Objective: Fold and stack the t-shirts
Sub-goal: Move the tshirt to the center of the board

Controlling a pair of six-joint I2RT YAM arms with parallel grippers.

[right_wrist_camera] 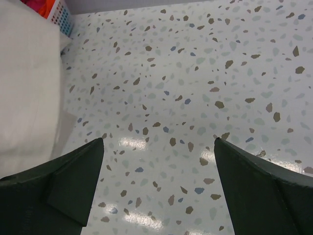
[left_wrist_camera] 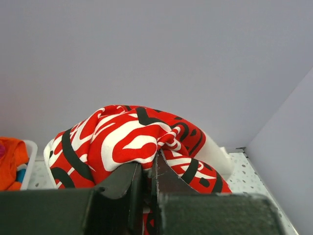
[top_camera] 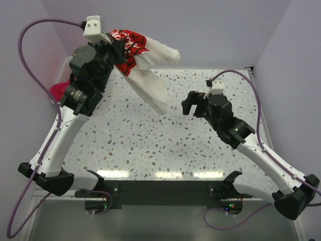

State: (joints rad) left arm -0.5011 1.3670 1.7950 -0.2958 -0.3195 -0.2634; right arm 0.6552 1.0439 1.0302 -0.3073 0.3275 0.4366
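The cream-white t-shirt with its red logo print hangs in the air over the table's far left. My left gripper is raised high and holds it. In the left wrist view the left gripper is shut on a bunched fold of the red-and-white print. One cream part sticks out to the right and a longer part droops toward the table. My right gripper hovers open right of the hanging cloth. In the right wrist view the right gripper has only table between its fingers, and the cream cloth fills the left side.
A white slatted basket stands at the far left with an orange t-shirt inside. A magenta-pink t-shirt shows beside the left arm. The basket's corner appears at the right wrist view's top left. Lilac walls enclose the speckled table.
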